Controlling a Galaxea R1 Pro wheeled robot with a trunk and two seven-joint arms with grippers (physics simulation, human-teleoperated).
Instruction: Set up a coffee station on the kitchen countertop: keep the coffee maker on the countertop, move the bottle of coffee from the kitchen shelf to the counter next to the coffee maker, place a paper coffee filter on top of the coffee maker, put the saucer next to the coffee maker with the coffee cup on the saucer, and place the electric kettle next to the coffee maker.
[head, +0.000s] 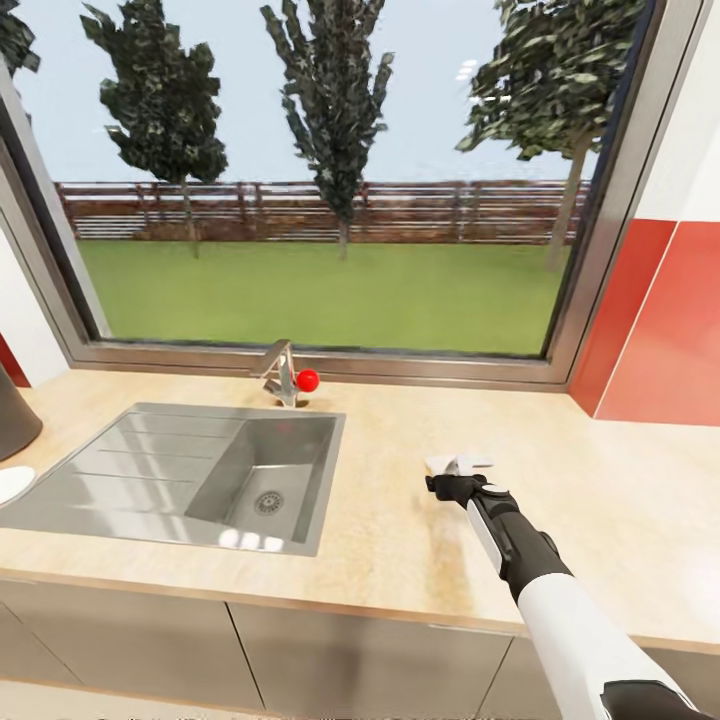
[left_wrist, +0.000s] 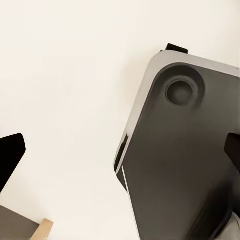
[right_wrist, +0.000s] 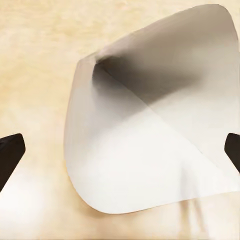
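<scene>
A white paper coffee filter (head: 460, 463) lies on the beige countertop (head: 600, 500) to the right of the sink. In the right wrist view the cone-shaped filter (right_wrist: 150, 135) lies on the counter between the two black fingertips (right_wrist: 10, 155). My right gripper (head: 458, 478) is open just over it, its jaws standing wide on either side. My left gripper (left_wrist: 120, 155) is open and holds nothing. A dark grey rounded object (head: 15, 420) and a white round dish (head: 12, 483), possibly the saucer, are cut off at the left edge. The bottle and cup are out of view.
A steel sink (head: 140, 470) with a drainboard is set into the counter, with a faucet with a red knob (head: 290, 378) behind it. A large window spans the back wall. A red panel (head: 670, 330) rises at the right. The left wrist view looks down on a dark grey robot part (left_wrist: 180, 160) over pale floor.
</scene>
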